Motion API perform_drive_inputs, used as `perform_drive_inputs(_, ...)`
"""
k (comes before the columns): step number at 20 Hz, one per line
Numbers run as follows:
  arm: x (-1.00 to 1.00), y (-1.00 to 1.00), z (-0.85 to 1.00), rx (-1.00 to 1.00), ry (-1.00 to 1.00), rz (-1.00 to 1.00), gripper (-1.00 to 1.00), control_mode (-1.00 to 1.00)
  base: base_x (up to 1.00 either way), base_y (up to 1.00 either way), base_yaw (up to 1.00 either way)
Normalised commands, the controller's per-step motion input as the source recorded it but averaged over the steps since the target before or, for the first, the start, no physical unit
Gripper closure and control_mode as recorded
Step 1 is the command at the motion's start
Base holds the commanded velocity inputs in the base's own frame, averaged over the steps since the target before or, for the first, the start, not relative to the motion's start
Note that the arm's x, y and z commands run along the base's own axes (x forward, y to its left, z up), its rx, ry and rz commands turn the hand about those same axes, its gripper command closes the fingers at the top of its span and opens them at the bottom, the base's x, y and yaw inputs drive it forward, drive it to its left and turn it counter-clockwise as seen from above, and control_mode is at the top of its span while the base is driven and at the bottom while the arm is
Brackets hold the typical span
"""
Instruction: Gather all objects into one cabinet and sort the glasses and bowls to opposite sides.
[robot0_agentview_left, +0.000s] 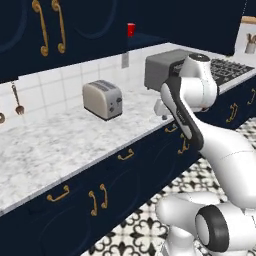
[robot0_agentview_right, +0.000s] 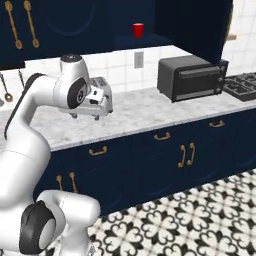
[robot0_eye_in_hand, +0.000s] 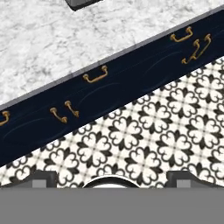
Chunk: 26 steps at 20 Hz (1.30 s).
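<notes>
Claw (robot0_eye_in_hand: 112, 180) open, empty, hangs over floor in front of bench, well below red cup (robot0_agentview_right: 138, 30). Cup sits on open cabinet (robot0_agentview_right: 192, 25) shelf, above toaster oven (robot0_agentview_right: 192, 77). Risk: long upward reach clips oven or cabinet door, knocks cup off.

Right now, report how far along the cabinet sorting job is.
Done: the red cup already stands in the open navy cabinet. In hand: nothing; the gripper is open, aimed at the floor. Left: the other pieces, not visible from here, still need gathering and sorting.
</notes>
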Motion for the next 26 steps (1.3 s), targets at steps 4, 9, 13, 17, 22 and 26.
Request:
perform_drive_inputs(4,0.00,0.00,0.00,0.00,0.00,0.00,-1.00,1.00,1.00,-0.57,0.21)
perform_drive_inputs(9,0.00,0.00,0.00,0.00,0.00,0.00,-1.00,1.00,0.88,-0.11,0.29)
perform_drive_inputs(13,0.00,0.00,0.00,0.00,0.00,0.00,-1.00,1.00,0.55,-0.01,0.50)
perform_drive_inputs(17,0.00,0.00,0.00,0.00,0.00,0.00,-1.00,1.00,0.31,-0.16,0.34)
perform_drive_inputs(22,0.00,0.00,0.00,0.00,0.00,0.00,-1.00,1.00,0.04,-0.66,0.12)
perform_drive_inputs(26,0.00,0.00,0.00,0.00,0.00,0.00,-1.00,1.00,0.19,-1.00,0.07)
